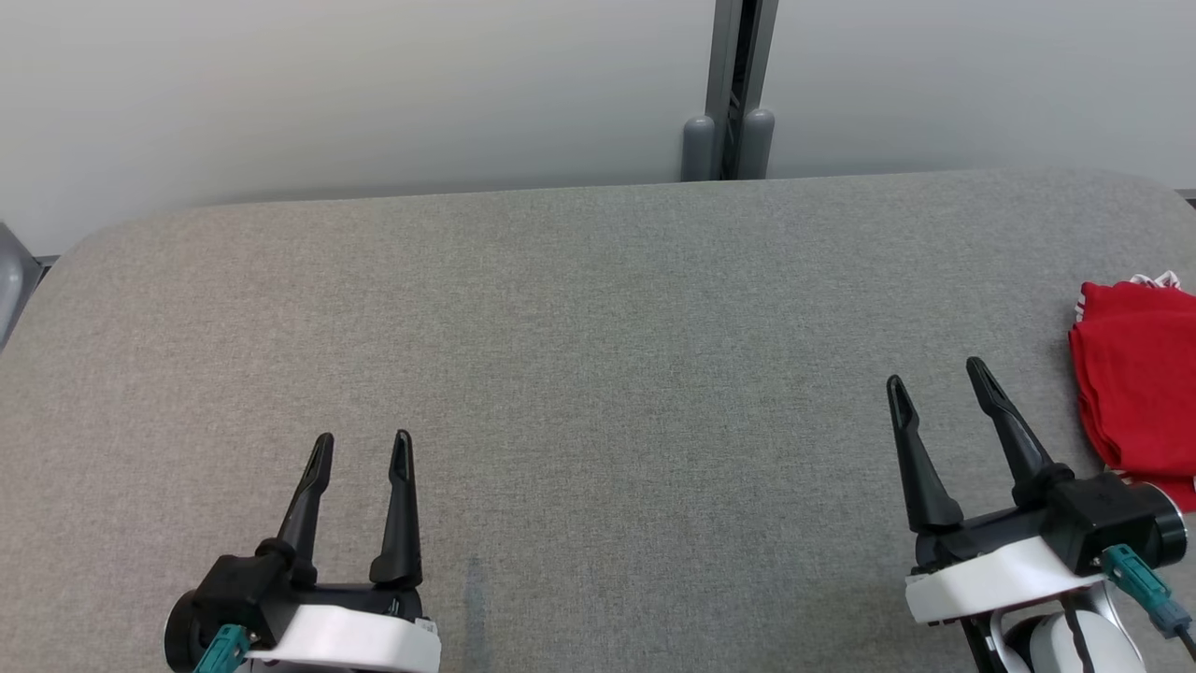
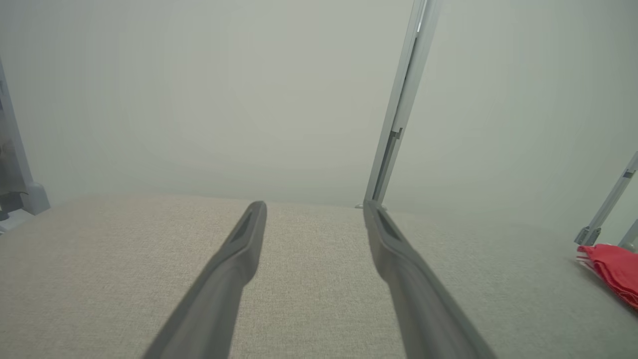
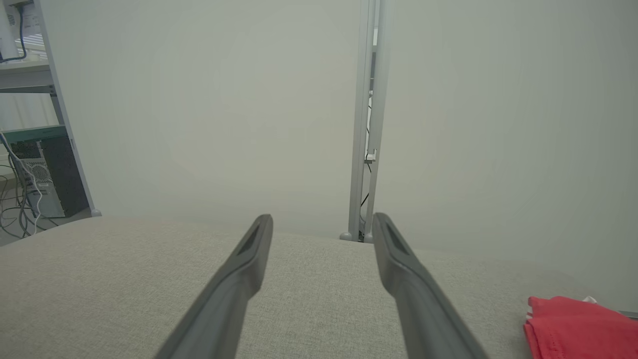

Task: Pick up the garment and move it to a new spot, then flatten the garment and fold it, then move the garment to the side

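Note:
The garment (image 1: pixel 1135 379) is red with a bit of white trim and lies folded in a compact stack at the table's right edge, partly cut off by the head view. It appears as a red bundle (image 2: pixel 615 267) at the far right of the left wrist view and as the garment (image 3: pixel 578 326) at the lower right of the right wrist view. My right gripper (image 1: pixel 939 374) hovers open just left of it, apart from it. At the lower left, my left gripper (image 1: pixel 363 446) is open too and holds nothing.
The grey fabric-covered table (image 1: pixel 598 374) spreads wide between the two grippers. A pale wall with a grey metal post (image 1: pixel 729 93) stands behind the far edge. Shelving with a computer and cables (image 3: pixel 35 169) stands off the table's left side.

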Motion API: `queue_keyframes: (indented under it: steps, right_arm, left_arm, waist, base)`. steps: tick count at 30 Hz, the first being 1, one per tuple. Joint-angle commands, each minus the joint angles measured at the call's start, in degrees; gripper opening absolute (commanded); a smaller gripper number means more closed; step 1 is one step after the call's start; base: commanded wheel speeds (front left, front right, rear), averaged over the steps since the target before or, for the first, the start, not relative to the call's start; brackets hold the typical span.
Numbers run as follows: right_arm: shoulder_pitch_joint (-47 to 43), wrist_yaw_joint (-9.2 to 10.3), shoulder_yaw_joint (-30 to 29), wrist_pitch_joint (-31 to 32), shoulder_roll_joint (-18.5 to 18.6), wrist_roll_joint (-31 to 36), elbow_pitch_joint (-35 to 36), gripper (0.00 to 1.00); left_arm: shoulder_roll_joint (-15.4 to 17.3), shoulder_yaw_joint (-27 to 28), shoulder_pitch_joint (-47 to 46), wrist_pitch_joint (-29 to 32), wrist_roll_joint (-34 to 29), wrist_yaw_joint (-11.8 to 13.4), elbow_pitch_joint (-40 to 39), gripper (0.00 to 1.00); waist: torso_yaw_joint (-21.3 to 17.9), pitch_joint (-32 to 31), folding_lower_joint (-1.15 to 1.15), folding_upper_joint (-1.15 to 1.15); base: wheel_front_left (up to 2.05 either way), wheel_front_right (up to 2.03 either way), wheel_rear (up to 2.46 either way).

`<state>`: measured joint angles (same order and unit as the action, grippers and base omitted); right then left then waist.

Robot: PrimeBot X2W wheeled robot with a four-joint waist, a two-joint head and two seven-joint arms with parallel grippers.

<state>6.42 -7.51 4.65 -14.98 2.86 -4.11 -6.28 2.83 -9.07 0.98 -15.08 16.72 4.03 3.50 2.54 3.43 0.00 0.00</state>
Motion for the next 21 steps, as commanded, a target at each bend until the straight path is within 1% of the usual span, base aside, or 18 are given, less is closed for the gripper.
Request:
queue_keyframes:
  steps: [1,8,9,15,21]
  right_arm:
    - [0.1,0.05,0.2,-0.3,0.2,-0.3,-0.1,1.00]
    - [0.1,0.05,0.8,-0.3,0.2,-0.5,-0.5,1.00]
    - [0.0,0.00,0.9,0.0,0.0,-0.2,-0.4,0.00]
    - [-2.1,0.00,1.5,0.3,-0.5,-0.5,-2.6,0.00]
    - [-3.0,0.00,0.9,1.5,0.2,-8.6,-1.9,0.00]
  left_arm:
    - [0.2,0.0,0.0,-0.1,0.1,-0.5,0.2,1.00]
    - [0.2,0.0,-0.1,-0.1,0.9,-0.5,0.6,1.00]
    - [0.0,-0.1,0.0,0.0,0.8,-0.4,0.6,0.00]
    - [-0.2,-0.4,1.5,0.1,1.2,-0.5,3.0,0.00]
    - [0.2,0.2,1.6,1.2,8.0,-1.1,2.5,0.00]
  waist:
    - [0.1,0.0,0.00,0.00]
    - [0.3,-0.1,0.00,0.00]
    - [0.4,-0.1,0.00,0.00]
    - [0.4,-0.1,0.00,0.00]
    - [0.2,-0.3,0.00,0.00]
  base:
    - [0.00,0.00,0.00]
    - [0.00,0.00,0.00]
    - [0.00,0.00,0.00]
    - [0.00,0.00,0.00]
    - [0.00,0.00,0.00]
